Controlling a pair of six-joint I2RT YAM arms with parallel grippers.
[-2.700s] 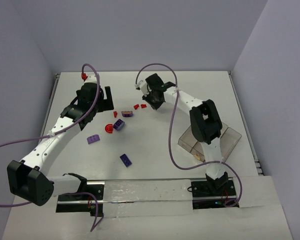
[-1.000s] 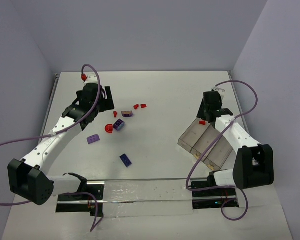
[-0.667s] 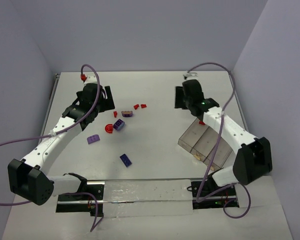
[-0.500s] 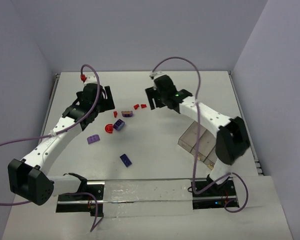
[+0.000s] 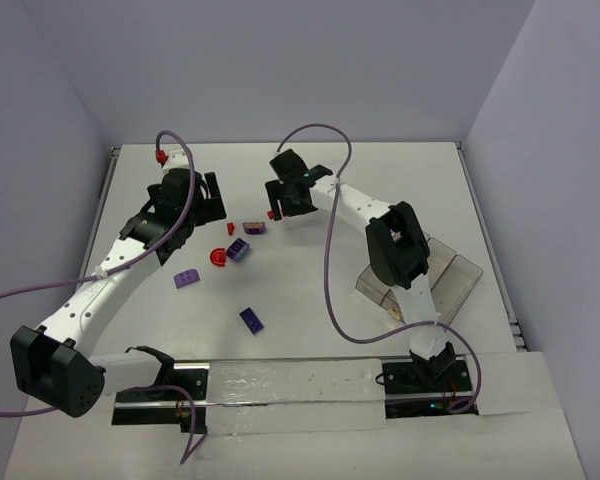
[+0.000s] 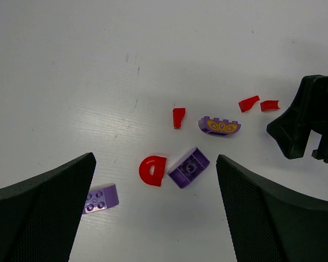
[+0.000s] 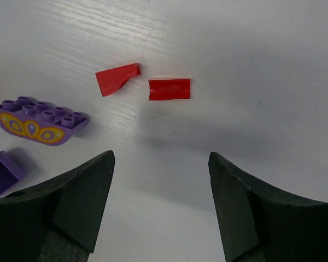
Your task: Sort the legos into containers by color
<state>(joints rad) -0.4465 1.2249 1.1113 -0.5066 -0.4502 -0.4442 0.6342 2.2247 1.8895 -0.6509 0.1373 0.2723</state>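
Note:
The legos lie mid-table: two small red pieces, an arched purple one, a third red piece, a red half-disc, two light purple bricks and a dark blue-violet brick. My right gripper hangs open and empty just short of the two red pieces. Over the half-disc hovers my left gripper, wide open, holding nothing. The containers, a smoky clear tray, stand at the right, partly behind the right arm.
The right gripper's black body sits close to the red pieces on the right of the left wrist view. Purple cables loop over both arms. White walls close in the table on the left, back and right.
The right arm has swung from over the tray back left to the two small red pieces, and its jaws have opened wider. The left arm has barely shifted.

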